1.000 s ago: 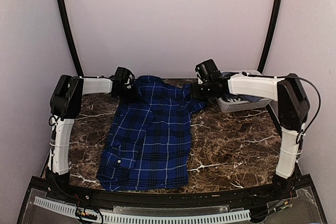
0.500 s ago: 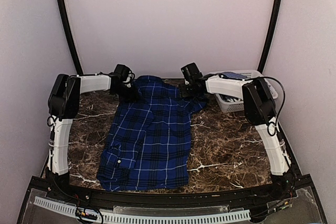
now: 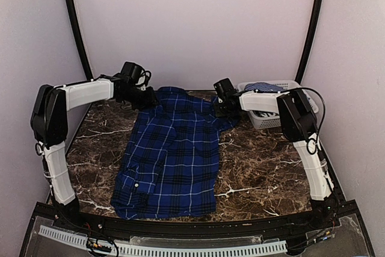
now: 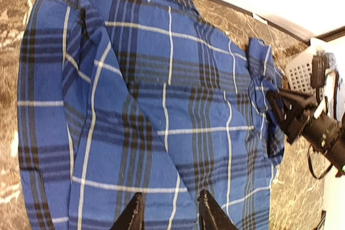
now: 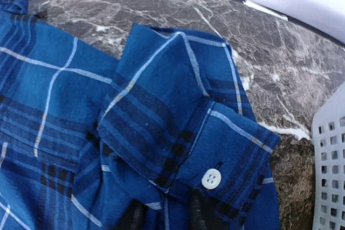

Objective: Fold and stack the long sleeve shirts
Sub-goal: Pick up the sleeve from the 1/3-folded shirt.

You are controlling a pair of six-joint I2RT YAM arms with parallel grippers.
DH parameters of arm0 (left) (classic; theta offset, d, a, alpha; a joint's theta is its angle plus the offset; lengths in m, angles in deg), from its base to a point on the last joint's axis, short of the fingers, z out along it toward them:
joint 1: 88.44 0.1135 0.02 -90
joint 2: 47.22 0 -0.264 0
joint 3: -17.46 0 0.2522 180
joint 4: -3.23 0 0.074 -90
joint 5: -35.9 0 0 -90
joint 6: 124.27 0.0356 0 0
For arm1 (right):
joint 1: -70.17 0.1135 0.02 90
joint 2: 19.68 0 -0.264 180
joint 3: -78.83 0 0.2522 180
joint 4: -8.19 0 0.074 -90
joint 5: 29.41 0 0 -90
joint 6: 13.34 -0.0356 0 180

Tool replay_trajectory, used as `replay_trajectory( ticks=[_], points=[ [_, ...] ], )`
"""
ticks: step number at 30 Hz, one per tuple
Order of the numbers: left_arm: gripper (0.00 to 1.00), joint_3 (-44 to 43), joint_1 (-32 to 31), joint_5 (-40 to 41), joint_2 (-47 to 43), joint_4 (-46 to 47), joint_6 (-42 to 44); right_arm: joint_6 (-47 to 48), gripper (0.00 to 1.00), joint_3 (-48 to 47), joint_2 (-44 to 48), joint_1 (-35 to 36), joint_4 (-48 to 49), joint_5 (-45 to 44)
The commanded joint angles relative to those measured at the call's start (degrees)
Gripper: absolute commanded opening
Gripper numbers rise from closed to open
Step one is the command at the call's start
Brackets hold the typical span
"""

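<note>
The dark royal-blue plaid shirt (image 3: 174,154) lies spread on the marble table, collar at the back. My left gripper (image 3: 146,97) hovers open over its left shoulder; in the left wrist view (image 4: 170,214) both fingertips stand apart above the plaid cloth (image 4: 161,106) with nothing held. My right gripper (image 3: 221,108) is at the folded-in right sleeve cuff. In the right wrist view (image 5: 166,214) its fingers are apart and low against the cuff (image 5: 215,154) with the white button. The lighter blue shirt (image 3: 263,86) lies in the basket.
The pale lattice basket (image 3: 274,120) stands at the back right, just behind my right forearm; its wall shows in the right wrist view (image 5: 331,160). Bare marble (image 3: 264,173) lies right of the shirt. Walls close the back and sides.
My right arm came down to the sleeve cuff. My left arm's elbow moved out to the left and its gripper drew back slightly from the shoulder. The shirt has not moved.
</note>
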Motion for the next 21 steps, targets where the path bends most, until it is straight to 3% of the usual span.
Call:
replay_trajectory(
  ticks=[1,7,15,21],
  points=[
    [0.33,4.7,-0.9,-0.4,-6.0,-0.3,0.3,1.4,0.18,0.6,2.9,0.0,3.4,0.2],
    [0.33,11.1,-1.8,-2.9,-12.2,1.3,-1.5,3.4,0.0,3.5,8.5,0.2,5.8,2.9],
    [0.33,19.8,-2.4,-6.4,-19.8,4.6,-3.9,5.0,0.0,10.7,18.5,4.1,7.5,7.1],
    [0.33,26.1,-2.5,-9.1,-24.4,7.0,-5.9,4.9,0.0,17.2,24.3,11.2,7.6,9.9]
  ],
)
